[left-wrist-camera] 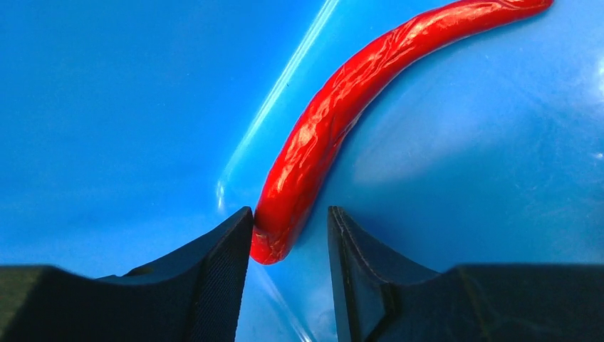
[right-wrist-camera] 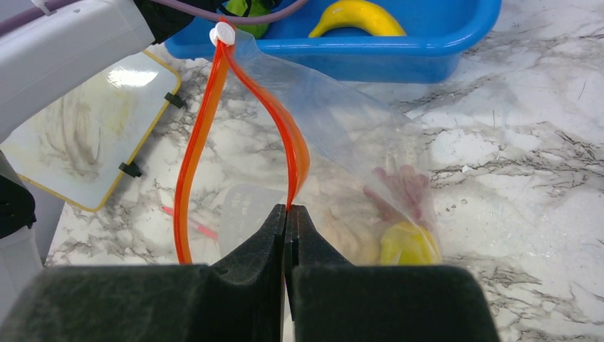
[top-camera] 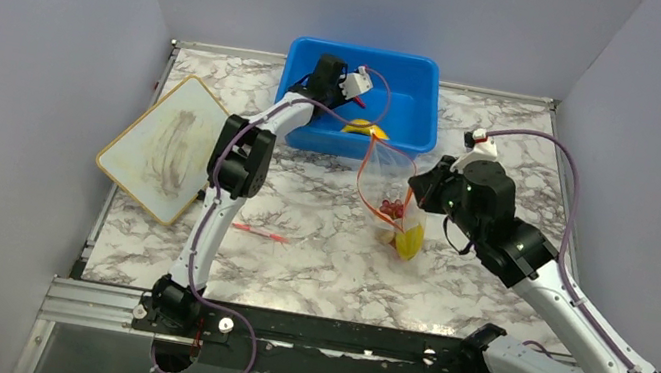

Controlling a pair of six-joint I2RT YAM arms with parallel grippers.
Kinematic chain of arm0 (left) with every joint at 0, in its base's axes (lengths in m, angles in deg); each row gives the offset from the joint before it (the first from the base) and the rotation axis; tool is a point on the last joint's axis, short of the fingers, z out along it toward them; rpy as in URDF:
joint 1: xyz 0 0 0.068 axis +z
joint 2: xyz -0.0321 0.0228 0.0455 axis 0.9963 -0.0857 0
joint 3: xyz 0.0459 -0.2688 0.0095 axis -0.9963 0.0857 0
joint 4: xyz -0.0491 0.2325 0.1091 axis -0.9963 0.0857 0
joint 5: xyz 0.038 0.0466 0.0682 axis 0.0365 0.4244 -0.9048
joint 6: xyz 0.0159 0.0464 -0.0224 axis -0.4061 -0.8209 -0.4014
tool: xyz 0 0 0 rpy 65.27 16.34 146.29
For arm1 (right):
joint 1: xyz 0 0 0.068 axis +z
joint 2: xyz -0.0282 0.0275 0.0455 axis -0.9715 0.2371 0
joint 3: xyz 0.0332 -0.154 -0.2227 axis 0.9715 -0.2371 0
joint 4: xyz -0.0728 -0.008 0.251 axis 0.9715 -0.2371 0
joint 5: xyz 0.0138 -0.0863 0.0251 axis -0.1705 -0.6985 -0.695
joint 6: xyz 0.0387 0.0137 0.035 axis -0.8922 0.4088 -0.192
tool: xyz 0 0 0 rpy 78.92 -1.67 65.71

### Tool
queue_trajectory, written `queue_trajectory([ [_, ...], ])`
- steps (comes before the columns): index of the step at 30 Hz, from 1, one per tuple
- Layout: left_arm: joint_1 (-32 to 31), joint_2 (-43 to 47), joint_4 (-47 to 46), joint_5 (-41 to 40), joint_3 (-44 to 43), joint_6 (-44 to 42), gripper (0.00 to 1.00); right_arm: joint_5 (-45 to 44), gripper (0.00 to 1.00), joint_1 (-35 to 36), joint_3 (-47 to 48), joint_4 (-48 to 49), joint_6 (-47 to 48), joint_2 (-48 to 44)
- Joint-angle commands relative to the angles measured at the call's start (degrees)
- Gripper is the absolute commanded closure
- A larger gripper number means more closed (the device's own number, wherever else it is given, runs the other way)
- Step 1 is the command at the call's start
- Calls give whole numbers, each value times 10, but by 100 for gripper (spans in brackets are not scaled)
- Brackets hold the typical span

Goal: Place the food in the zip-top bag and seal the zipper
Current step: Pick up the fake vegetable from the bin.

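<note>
Chili [left-wrist-camera: 335, 107] tip sits between your left gripper's [left-wrist-camera: 290, 217] fingers; its length runs away up and right
Fingers spread inside the tub [left-wrist-camera: 107, 107], one touching the chili, the other just clear; your right gripper [right-wrist-camera: 288, 214] pinches the zipper [right-wrist-camera: 203, 121], holding the bag [right-wrist-camera: 356, 135] agape beside the tub

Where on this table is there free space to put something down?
Bare marble tabletop: the near centre, between the red stick and the right arm; also the far strip between the whiteboard and the blue tub. Crowded around the zip-top bag held by the right gripper.
</note>
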Motion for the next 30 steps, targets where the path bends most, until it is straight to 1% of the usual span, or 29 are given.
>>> queue_trajectory([
  [1, 1, -35, 37, -4, -47, 8, 52, -10, 99, 3, 19, -7, -3, -18],
  [4, 4, -48, 35, -3, -63, 7, 44, -18, 99, 3, 16, -7, -3, -26],
  [8, 8, -61, 36, 7, -81, 10, 42, -22, 99, 3, 11, -2, -2, -28],
  [12, 8, -53, 39, 22, -70, 13, 57, -22, 99, 2, 12, 2, -1, -25],
  [15, 8, -32, 38, 32, -52, 21, 62, -18, 99, 3, 7, 12, -3, -25],
  [21, 8, 23, 22, 52, -16, 44, 79, -2, 99, 3, -1, 19, -12, -23],
  [30, 7, 73, 16, 88, 12, 94, 89, -2, 99, 3, -16, 21, -20, -46],
])
